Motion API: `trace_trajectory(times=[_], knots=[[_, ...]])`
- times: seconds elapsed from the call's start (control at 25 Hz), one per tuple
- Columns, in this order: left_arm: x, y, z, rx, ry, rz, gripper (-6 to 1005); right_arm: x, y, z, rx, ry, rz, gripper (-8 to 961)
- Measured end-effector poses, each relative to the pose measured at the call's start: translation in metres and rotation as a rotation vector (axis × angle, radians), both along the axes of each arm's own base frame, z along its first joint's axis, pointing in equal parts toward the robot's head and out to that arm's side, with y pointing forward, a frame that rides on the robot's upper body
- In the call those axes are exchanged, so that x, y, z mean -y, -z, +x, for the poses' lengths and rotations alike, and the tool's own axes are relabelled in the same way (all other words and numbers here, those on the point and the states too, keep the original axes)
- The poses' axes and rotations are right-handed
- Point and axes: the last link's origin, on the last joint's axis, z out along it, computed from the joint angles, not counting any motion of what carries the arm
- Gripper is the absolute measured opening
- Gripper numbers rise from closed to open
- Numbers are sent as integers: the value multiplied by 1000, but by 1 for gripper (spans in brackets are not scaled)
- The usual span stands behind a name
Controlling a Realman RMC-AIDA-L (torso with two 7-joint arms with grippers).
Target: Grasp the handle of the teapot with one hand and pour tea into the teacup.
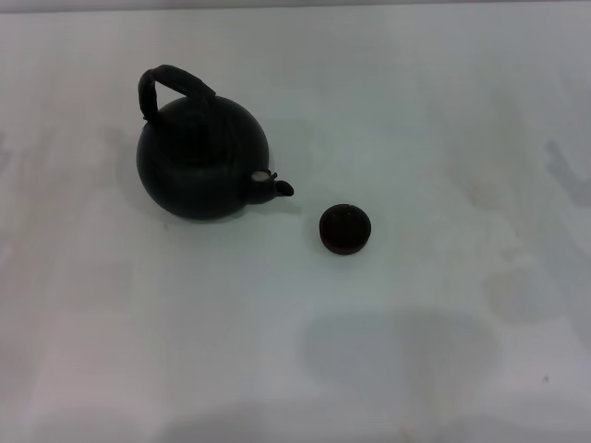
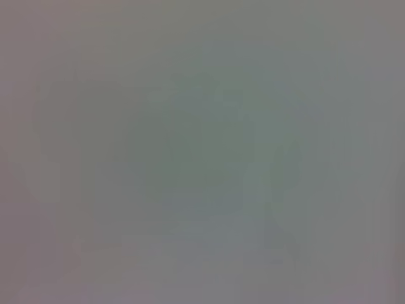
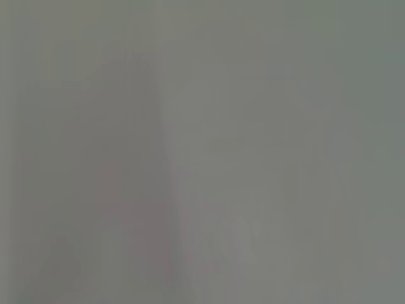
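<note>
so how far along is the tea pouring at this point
The teapot stands upright on the white table, spout toward the teacup just beside it, the two apart. No arm or pincer shows in the head view, and the wrist views show only blank surface, so nothing is in hand. Whether the cup holds tea cannot be told, so this fits either before the pour or after the pot was set back down.

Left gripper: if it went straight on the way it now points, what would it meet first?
That cannot be settled: neither gripper appears in the head view, and the left wrist view shows only a featureless surface. On the table stand only the teapot and, by its spout, the teacup.
</note>
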Motion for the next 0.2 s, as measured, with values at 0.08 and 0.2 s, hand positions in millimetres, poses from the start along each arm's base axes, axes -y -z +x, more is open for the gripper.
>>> trace_trajectory(times=[0.08,0.2], knots=[[-1,1,0,-12,-5,2,888,0,1,0,13,1,4,869],[-4,3,3,-14,-10,26,888,-3,-2,-1,34,-8,16,869]])
